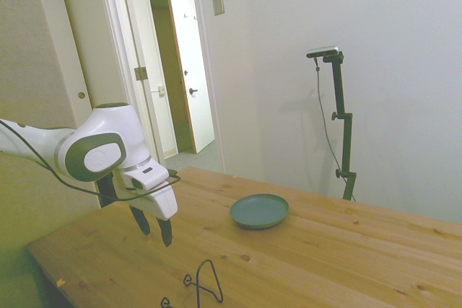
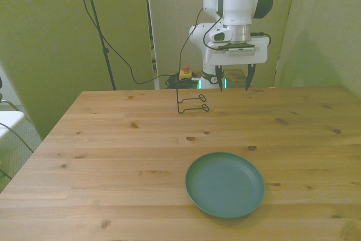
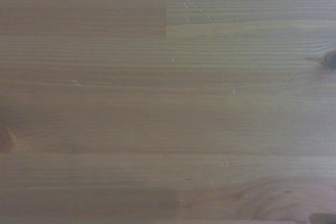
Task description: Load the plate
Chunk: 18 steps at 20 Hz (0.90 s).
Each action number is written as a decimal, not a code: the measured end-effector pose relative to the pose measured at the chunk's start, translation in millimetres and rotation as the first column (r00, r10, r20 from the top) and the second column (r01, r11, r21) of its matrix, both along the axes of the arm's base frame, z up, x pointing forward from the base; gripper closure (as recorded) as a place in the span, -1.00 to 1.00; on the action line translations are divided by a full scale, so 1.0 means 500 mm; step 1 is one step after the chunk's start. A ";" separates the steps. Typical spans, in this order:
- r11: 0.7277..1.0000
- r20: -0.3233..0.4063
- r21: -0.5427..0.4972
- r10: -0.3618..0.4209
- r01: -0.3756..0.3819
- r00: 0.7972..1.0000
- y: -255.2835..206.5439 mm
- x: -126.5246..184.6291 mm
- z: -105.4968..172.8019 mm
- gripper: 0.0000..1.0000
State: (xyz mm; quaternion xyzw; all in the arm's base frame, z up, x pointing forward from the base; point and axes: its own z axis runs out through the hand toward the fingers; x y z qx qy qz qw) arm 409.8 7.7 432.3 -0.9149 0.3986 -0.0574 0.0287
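Nothing loaded yet: plate [image 2: 225, 184] flat on table [image 2: 113, 139], well apart from wire stand [image 2: 192, 104]. Gripper [image 2: 232, 78] aloft, fingers released, grasping nothing.

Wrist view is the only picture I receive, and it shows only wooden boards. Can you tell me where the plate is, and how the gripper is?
Observer: The round grey-teal plate lies flat on the wooden table, apart from the gripper.
Operator: Is the gripper holding something?
Observer: No. In the front view its fingers stand open, above the table and empty.
Operator: Is there something between the gripper and the plate?
Observer: No. A small black wire stand stands near the gripper, toward the front view's left, off that line.
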 end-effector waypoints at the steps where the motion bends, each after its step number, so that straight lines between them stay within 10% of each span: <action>1: 1.000 0.000 0.000 0.000 0.000 1.000 0.000 0.000 0.000 -1.00; 18: 0.940 0.217 -0.115 -0.292 0.322 0.931 -0.266 0.327 0.131 -1.00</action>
